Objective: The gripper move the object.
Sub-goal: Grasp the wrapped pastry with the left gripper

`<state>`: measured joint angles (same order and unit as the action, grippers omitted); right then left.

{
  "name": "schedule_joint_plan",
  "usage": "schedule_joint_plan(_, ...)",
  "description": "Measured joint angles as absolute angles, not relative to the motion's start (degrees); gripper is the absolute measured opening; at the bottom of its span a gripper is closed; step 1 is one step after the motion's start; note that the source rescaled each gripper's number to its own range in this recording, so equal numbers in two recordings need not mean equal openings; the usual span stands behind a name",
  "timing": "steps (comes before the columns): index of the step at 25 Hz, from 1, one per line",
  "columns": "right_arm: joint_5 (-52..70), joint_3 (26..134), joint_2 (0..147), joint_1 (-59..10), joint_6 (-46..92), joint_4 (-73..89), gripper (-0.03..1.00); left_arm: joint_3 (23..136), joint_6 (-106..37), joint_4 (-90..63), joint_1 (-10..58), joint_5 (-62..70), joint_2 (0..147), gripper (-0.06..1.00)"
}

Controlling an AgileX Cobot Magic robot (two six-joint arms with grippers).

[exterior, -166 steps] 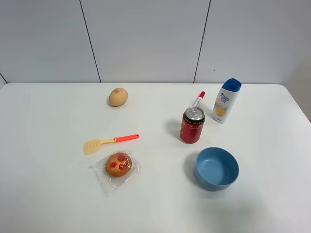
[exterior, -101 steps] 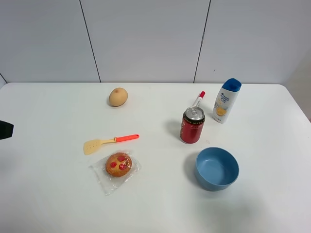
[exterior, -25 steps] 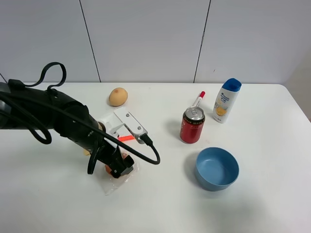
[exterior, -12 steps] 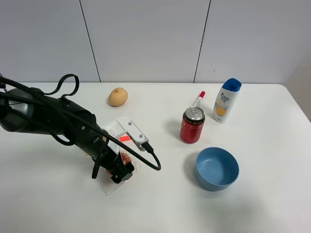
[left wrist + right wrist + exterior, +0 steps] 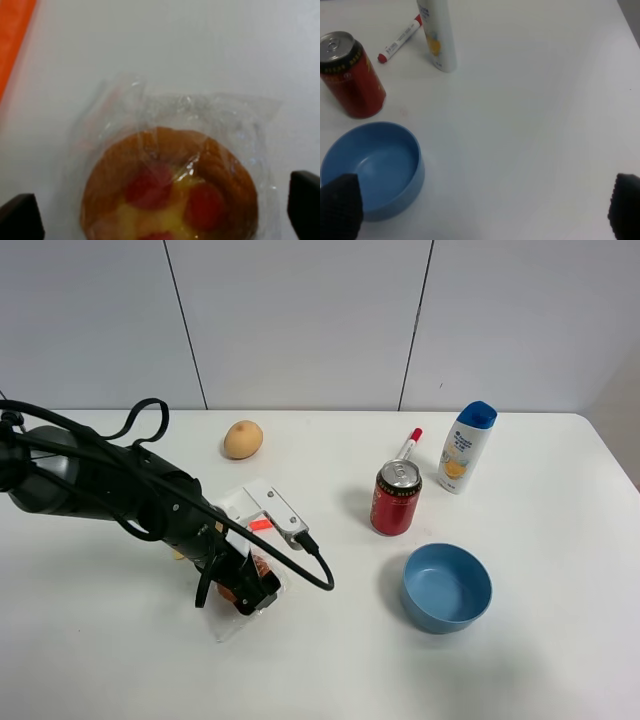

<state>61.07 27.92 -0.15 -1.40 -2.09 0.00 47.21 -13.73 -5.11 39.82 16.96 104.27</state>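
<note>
The object, a round golden-brown pastry [image 5: 170, 195] with red jam spots in clear plastic wrap, lies on the white table. In the exterior high view only its edge [image 5: 261, 566] shows under the claw. My left gripper [image 5: 248, 592] is down over it. In the left wrist view the left gripper [image 5: 165, 215] is open, with one black fingertip on each side of the pastry. I cannot tell whether the fingers touch it. My right gripper [image 5: 485, 220] is open and empty above the table near the blue bowl; it is out of the exterior high view.
A tan potato-like lump [image 5: 243, 439] sits at the back. A spatula's orange handle [image 5: 259, 524] lies just behind the left gripper. A red can [image 5: 396, 498], a red marker [image 5: 408, 444], a shampoo bottle [image 5: 466, 447] and a blue bowl [image 5: 446, 587] stand on the right.
The left arm came in from the left, reached the pastry and has lowered a long way over it. The pastry and the other things have not moved.
</note>
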Motion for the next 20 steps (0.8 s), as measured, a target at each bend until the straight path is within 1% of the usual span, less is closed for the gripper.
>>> schedule_joint_plan(13,61.07,27.92,-0.15,-1.4,-2.09,0.0,1.0,47.21,-13.73,-6.16,39.82,17.1,105.14,1.0)
schedule_joint_plan(20,61.07,27.92,-0.15,-1.4,-2.09,0.0,1.0,47.21,-12.43,-6.39,39.82,19.46,105.14,1.0)
